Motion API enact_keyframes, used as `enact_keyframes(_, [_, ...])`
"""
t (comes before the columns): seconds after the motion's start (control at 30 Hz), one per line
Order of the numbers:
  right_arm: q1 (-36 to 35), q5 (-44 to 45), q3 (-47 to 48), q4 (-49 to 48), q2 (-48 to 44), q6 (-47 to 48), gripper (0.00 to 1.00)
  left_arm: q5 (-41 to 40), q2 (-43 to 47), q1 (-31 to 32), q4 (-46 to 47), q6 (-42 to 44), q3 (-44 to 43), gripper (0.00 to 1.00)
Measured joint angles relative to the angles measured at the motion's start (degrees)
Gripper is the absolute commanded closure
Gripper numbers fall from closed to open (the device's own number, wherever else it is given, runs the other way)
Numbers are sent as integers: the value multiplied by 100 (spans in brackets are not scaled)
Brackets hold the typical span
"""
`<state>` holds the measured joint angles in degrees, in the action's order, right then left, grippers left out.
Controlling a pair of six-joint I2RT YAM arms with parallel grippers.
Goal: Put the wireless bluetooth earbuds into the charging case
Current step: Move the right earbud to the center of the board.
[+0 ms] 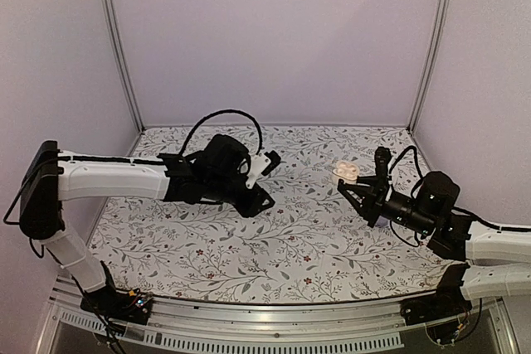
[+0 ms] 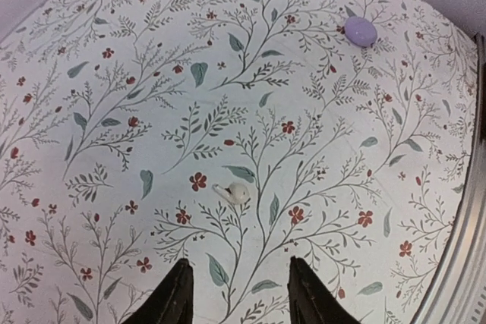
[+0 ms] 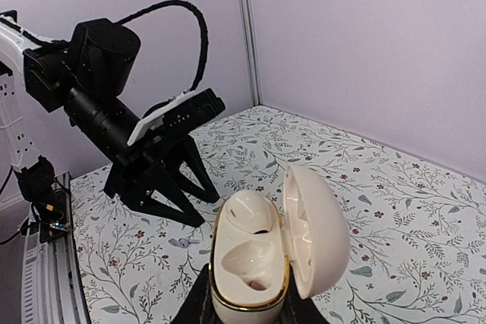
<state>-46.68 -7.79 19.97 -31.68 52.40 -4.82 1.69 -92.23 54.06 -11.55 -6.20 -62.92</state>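
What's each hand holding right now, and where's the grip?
Right hand grips the open charging case by its lower body. Left hand is open, holding nothing.

Soft, diffuse light is falling from above, tinting the walls (image 1: 274, 39) lavender and leaving faint shadows on the tabletop (image 1: 299, 246). The left wrist view is bowing at its edges; the charging case (image 3: 243, 259) is gleaming.

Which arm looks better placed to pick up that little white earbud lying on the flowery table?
Left. The left end effector is open, aimed straight at the earbud; the right end effector is shut on the open charging case.
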Motion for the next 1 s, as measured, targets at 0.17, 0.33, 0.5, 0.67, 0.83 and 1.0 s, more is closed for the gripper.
enact_keyframes(0.17, [94, 7, -81, 221, -256, -92, 96, 341, -852, -2, -299, -79, -407, 60])
enact_keyframes(0.33, [109, 7, -131, 330, -363, -160, 96, 507, -1429, 2, -544, 367, -977, 58])
enact_keyframes(0.5, [140, 0, -199, 398, -369, -188, 96, 514, -1947, 2, -1038, 1305, -1727, 53])
enact_keyframes(0.67, [151, -4, -205, 433, -382, -192, 96, 669, -2430, -13, -1491, 1910, -2308, 51])
enact_keyframes(0.83, [173, -9, -205, 444, -466, -203, 96, 1036, -3005, -116, -1729, 1987, -2918, 51])
enact_keyframes(1.0, [175, -7, -205, 490, -531, -203, 96, 1513, -3471, -337, -1974, 1757, -3501, 52])
